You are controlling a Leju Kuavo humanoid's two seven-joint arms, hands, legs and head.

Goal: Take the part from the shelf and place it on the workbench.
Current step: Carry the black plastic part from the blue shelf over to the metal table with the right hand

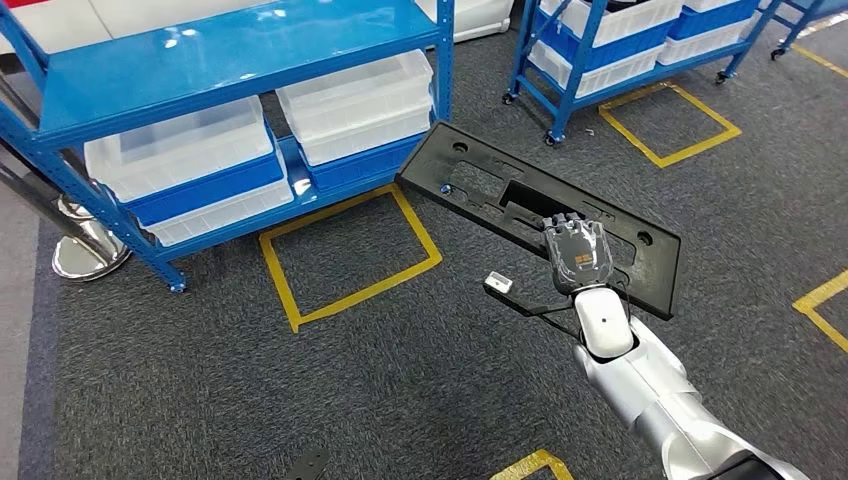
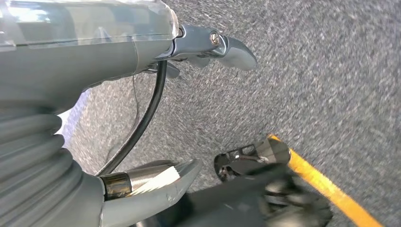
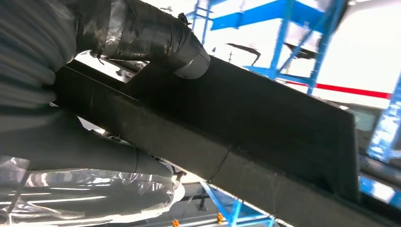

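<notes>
**Long black panel carried near mid-length in the right hand, clear of the shelf**

Working left to right, we note first the blue steel shelf (image 1: 200, 60) with its clear plastic bins (image 1: 180, 150), then yellow tape squares (image 1: 350, 255) on the grey carpet (image 1: 300, 400). The left hand (image 2: 118, 71) hangs over the carpet; it holds nothing, and its fingers are parted wide. Further right, the long flat black moulded plastic panel with cut-outs (image 1: 480, 185) is held above the floor, away from the shelf. The right hand (image 1: 577, 255) clamps it near mid-length, thumb on one face and fingers on the other. We judge the panel stiff, light and smooth-skinned. Gripped by one long edge, its free side will lever and may twist; a hold on a cut-out edge would be steadier.
</notes>
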